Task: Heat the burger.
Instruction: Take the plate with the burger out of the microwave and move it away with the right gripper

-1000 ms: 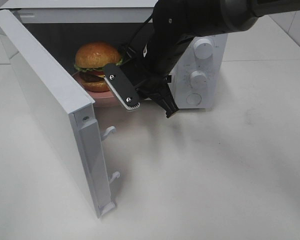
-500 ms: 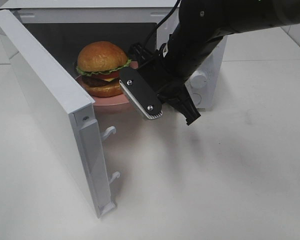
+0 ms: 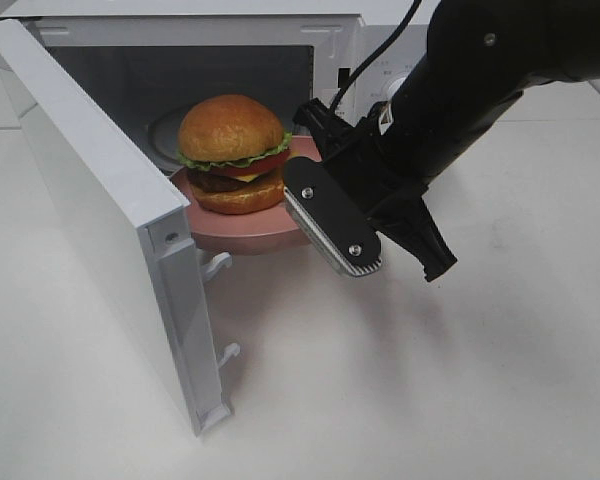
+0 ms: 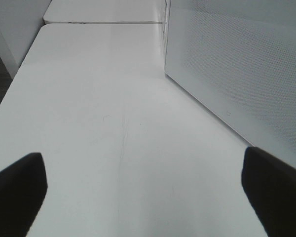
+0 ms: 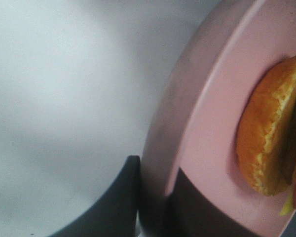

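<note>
The burger (image 3: pixel 232 150), with a golden-brown bun, lettuce and red and yellow layers, sits on a round pink plate (image 3: pixel 242 232). The plate is at the mouth of the open white microwave (image 3: pixel 180 30), partly out of it. My right gripper (image 3: pixel 302 212) is shut on the plate's right rim. In the right wrist view its dark fingers (image 5: pixel 113 207) clamp the plate's rim (image 5: pixel 212 98), with the burger (image 5: pixel 271 133) beside them. My left gripper (image 4: pixel 143 197) is open and empty over the bare table, out of the exterior view.
The microwave door (image 3: pixel 90 190) stands swung open to the front left, with its latch hooks (image 3: pixel 218 265) facing the plate. Its perforated outer face (image 4: pixel 237 64) is close to my left gripper. White table (image 3: pixel 430 380) lies in front and to the right.
My right gripper has drawn the plate and burger from deep inside the microwave out toward the front right. The door and the left arm have not moved.
</note>
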